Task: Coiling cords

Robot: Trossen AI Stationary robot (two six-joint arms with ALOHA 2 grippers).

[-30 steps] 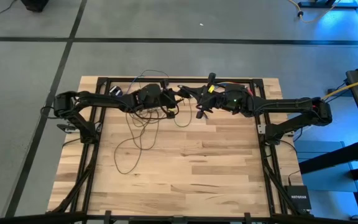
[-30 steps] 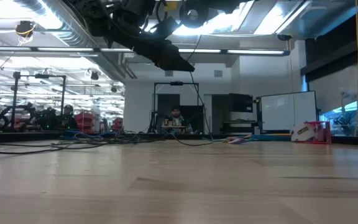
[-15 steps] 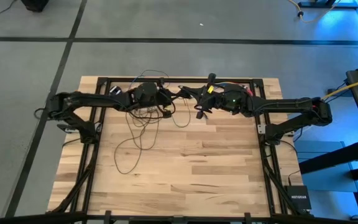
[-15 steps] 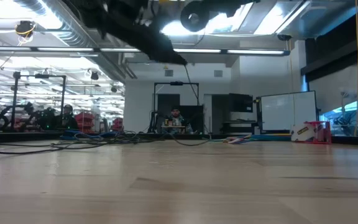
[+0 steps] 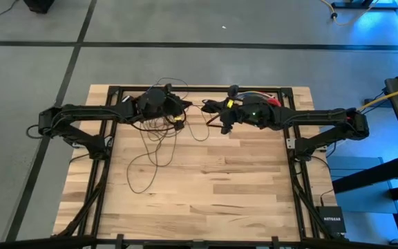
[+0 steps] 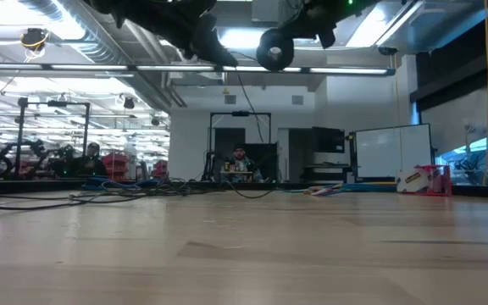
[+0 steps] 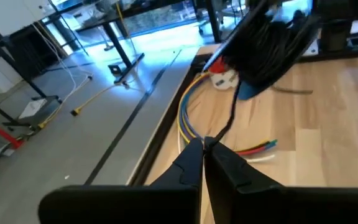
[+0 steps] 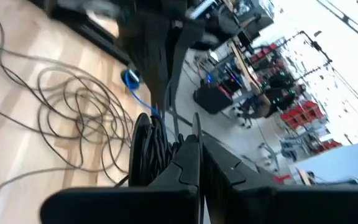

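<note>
From above, both arms meet near the table's (image 5: 206, 207) 12 o'clock edge, cord (image 5: 154, 149) loops trailing toward 7 o'clock. The left gripper (image 7: 204, 144) is pinched shut on a cord strand beside coloured wires (image 7: 253, 149). The right gripper (image 8: 194, 138) is clamped on the coiled bundle (image 8: 146, 155).

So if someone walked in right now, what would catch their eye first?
Probably both arms raised and meeting over the table's far edge, the left gripper shut on the cord and the right gripper shut on a dark wound coil. Next, the loose loops sprawling across the wooden table.
</note>
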